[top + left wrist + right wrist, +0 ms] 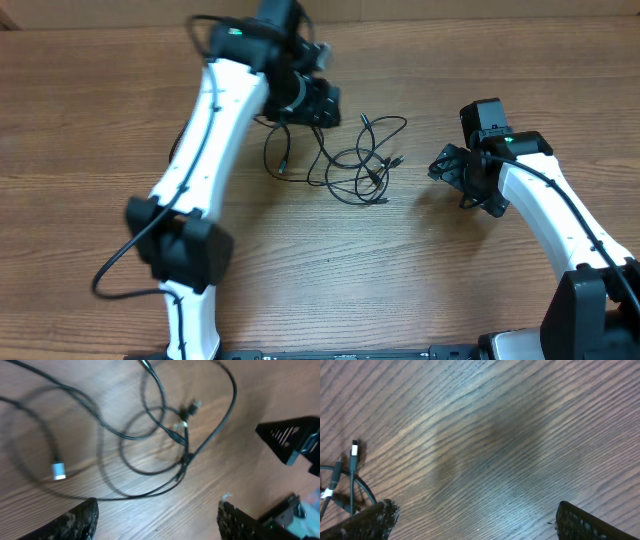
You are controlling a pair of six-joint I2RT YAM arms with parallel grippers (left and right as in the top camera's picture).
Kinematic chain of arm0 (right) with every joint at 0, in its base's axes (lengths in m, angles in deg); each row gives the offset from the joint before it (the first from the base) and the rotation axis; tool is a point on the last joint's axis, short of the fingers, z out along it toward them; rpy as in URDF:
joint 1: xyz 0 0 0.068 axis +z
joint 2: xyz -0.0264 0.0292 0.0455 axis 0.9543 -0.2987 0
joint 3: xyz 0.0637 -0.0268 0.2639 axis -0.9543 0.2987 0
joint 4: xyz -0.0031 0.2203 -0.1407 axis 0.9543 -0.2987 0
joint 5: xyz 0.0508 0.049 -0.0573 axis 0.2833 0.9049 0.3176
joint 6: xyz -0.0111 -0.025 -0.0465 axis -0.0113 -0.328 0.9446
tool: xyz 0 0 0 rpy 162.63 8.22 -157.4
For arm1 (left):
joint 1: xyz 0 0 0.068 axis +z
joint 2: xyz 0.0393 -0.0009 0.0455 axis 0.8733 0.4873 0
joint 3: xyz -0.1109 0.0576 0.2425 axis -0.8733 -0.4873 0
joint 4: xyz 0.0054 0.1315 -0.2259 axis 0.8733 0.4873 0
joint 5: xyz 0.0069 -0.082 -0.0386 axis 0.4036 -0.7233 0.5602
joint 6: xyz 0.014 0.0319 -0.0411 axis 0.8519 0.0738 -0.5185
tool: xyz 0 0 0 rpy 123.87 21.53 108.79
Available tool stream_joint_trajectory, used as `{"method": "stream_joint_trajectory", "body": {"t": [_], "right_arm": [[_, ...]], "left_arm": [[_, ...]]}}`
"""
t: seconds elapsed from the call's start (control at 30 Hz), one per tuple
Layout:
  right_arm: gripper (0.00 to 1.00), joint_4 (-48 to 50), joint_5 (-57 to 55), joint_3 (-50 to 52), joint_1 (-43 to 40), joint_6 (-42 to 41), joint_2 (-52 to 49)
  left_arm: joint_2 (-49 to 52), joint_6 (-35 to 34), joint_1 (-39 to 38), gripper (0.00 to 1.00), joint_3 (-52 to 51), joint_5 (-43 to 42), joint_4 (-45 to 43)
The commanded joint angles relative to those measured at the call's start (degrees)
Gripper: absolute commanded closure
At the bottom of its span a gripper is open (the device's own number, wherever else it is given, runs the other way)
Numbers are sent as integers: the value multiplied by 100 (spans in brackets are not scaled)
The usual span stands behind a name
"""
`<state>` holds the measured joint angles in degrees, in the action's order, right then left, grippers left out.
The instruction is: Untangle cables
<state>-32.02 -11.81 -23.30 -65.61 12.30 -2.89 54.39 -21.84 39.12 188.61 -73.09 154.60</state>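
Left claw [157,510]: spread wide, empty, the nearer one
Right claw [475,507]: fully spread, empty
Cables [184,435]: between claws, just beside left

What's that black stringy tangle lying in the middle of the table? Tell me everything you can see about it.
Those are the cables: a few thin black cords, rubbery-looking, lying flat on the wooden table in overlapping loops that cross at a small knot. Loose ends carry small plugs; one plug has a silver metal tip. The pile sits near the table's middle. The left gripper is open over them, and nothing seems to grip them.
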Motion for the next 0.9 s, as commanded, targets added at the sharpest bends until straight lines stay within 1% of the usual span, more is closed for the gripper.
{"method": "stream_joint_trajectory", "body": {"t": [0.0,0.2,0.27,0.33,0.4,0.47,0.5,0.6,0.67,0.73,0.8,0.87], "right_arm": [[0,-9,-20,9,4,22,-31],[0,-7,-20,9,4,20,-31],[0,-7,-20,9,4,20,-31],[0,-7,-20,9,4,20,-31],[0,-9,-20,9,4,20,-31],[0,-11,-20,9,4,20,-31],[0,-13,-20,9,4,20,-31],[0,-13,-20,9,4,20,-31],[0,-13,-20,9,4,20,-31],[0,-15,-13,9,4,20,-31],[0,-26,0,9,4,20,-31],[0,-33,-2,9,4,22,-31]], "left_arm": [[389,-85,-295,24,-28,-339,-31],[763,352,-699,23,-28,-601,-238],[846,402,-813,24,-28,-374,-367],[931,400,-922,24,-31,24,-535],[1001,402,-999,26,-31,350,-654],[1082,402,-1075,28,-31,492,-726],[1126,400,-1108,31,-31,487,-748],[1231,402,-1211,42,-31,509,-767],[1272,402,-1261,46,-31,614,-778],[1279,400,-1296,64,-31,852,-787],[1276,400,-1305,94,-26,1051,-776],[1266,396,-1294,96,9,1248,-697]]}}
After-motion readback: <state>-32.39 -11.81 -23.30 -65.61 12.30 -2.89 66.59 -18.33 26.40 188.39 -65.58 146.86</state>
